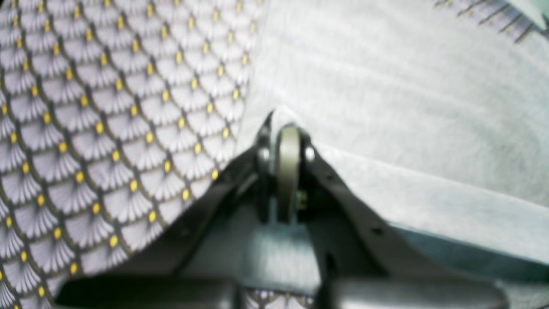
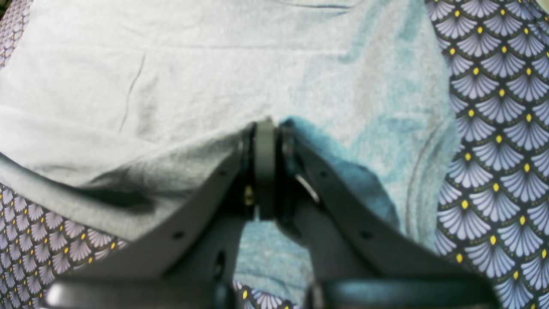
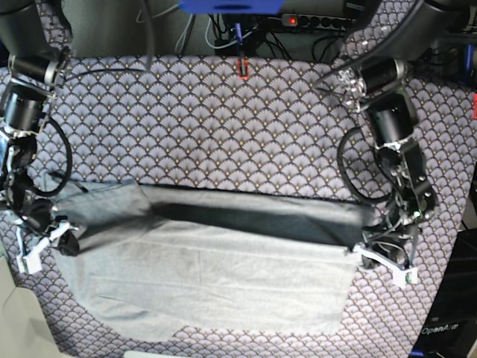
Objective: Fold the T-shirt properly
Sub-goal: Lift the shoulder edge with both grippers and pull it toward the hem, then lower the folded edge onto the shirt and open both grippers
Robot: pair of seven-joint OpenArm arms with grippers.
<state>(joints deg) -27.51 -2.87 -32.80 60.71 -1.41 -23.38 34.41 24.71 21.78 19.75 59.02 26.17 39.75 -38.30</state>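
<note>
The light grey T-shirt [image 3: 216, 276] lies spread wide across the near half of the table. A fold near its far edge is raised off the cloth, with a dark shadow band under it. My left gripper [image 3: 363, 251] is at the shirt's right end, shut on a pinch of the fabric. In the left wrist view, the left gripper [image 1: 286, 128] has the T-shirt [image 1: 386, 86] folded over its closed tips. My right gripper [image 3: 65, 237] is at the left end, also shut on the fabric. In the right wrist view, the right gripper [image 2: 266, 126] holds a raised fold of the T-shirt [image 2: 214, 64].
A purple-white scallop-patterned cloth [image 3: 223, 127] covers the whole table and shows beside the shirt in both wrist views [image 1: 107, 128] [image 2: 497, 128]. A small red object [image 3: 242, 68] sits at the far edge. A power strip [image 3: 320, 20] and cables lie behind the table.
</note>
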